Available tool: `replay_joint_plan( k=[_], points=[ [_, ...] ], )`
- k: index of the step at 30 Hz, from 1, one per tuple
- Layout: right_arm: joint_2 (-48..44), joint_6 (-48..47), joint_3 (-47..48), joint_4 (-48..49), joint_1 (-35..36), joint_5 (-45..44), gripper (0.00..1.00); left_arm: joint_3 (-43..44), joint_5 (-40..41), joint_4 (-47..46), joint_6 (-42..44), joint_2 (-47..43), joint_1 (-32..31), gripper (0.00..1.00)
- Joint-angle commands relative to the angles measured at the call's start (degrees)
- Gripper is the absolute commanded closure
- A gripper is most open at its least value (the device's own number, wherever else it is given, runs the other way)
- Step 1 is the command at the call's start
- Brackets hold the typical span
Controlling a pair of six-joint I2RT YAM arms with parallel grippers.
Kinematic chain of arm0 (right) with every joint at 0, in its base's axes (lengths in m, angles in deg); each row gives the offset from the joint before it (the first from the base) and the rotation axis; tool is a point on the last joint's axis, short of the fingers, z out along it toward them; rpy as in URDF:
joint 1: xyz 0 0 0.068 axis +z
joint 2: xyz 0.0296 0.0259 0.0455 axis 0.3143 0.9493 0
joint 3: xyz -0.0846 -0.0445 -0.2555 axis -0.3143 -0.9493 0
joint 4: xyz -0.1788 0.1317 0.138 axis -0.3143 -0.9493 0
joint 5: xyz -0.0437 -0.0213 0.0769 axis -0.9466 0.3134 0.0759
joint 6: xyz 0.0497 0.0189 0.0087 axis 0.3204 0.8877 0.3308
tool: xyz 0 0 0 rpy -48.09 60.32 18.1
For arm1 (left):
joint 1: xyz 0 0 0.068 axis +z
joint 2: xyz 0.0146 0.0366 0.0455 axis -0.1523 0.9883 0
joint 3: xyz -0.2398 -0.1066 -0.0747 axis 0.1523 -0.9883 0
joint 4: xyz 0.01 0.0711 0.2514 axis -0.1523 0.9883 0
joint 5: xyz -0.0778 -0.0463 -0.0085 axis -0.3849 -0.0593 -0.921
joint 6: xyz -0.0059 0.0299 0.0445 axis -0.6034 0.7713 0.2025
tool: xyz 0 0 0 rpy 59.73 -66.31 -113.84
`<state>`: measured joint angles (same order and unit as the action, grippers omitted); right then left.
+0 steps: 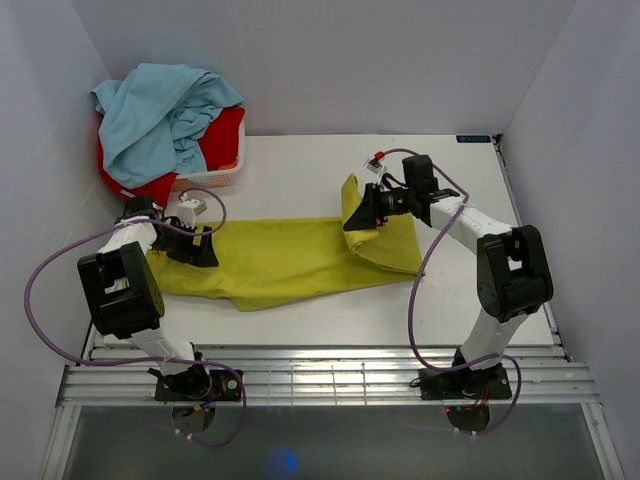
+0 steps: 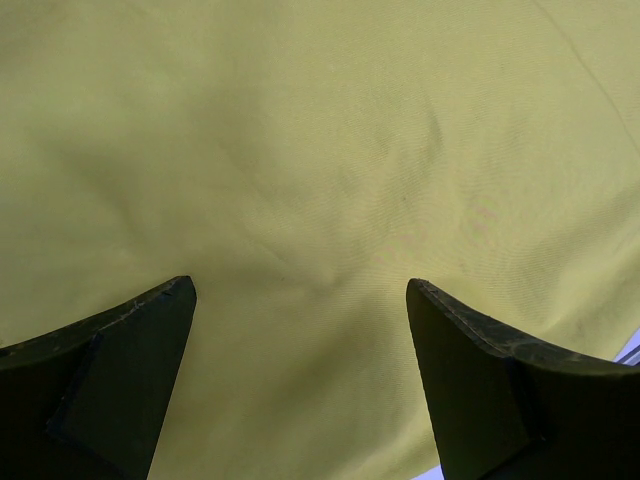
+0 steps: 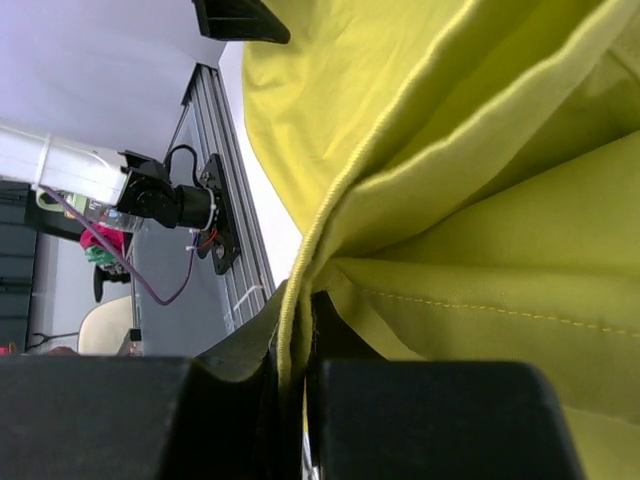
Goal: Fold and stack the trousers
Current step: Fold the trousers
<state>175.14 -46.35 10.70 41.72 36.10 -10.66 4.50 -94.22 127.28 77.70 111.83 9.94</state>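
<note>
Trousers (image 1: 290, 260) are smooth matte woven cloth, a long flat strip lying left-to-right across the table (image 1: 300, 170). Right gripper (image 1: 358, 222) pinches the raised right-end hem; left gripper (image 1: 203, 247) hangs spread wide over the left end.

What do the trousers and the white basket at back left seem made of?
The trousers: probably thin woven cotton-like cloth, matte; fine weave, soft creases and a stitched seam show in the wrist views. The basket: likely moulded white plastic, judging by its slotted wall.
</note>
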Motion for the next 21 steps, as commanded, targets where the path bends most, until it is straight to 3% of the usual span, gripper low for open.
replay_joint_plan(
  k=[1,12,14,15,18,21],
  points=[
    [3.7,6.9,-0.2,12.2,4.3,-1.7,0.92,-0.4,-0.9,-0.8,-0.4,0.0,0.1,0.02],
    [13.1,7.9,1.5,13.4,9.1,-3.8,0.91,-1.3,-0.7,-1.3,0.2,0.7,0.1,0.02],
    [14.2,7.3,2.3,12.9,9.8,-3.9,0.83,-1.5,-0.8,-1.2,0.4,0.8,0.2,0.02],
    [14.4,7.1,2.6,12.1,10.2,-4.2,0.64,-1.7,-1.1,-1.2,0.4,0.7,0.1,0.02],
    [14.4,5.0,4.3,9.1,11.6,-3.8,0.22,-1.5,-2.9,-0.5,0.9,-0.2,0.2,0.02],
    [11.9,1.7,5.5,6.0,11.8,-3.2,0.14,-0.9,-5.2,0.7,1.9,-2.7,0.2,0.02]
  ],
)
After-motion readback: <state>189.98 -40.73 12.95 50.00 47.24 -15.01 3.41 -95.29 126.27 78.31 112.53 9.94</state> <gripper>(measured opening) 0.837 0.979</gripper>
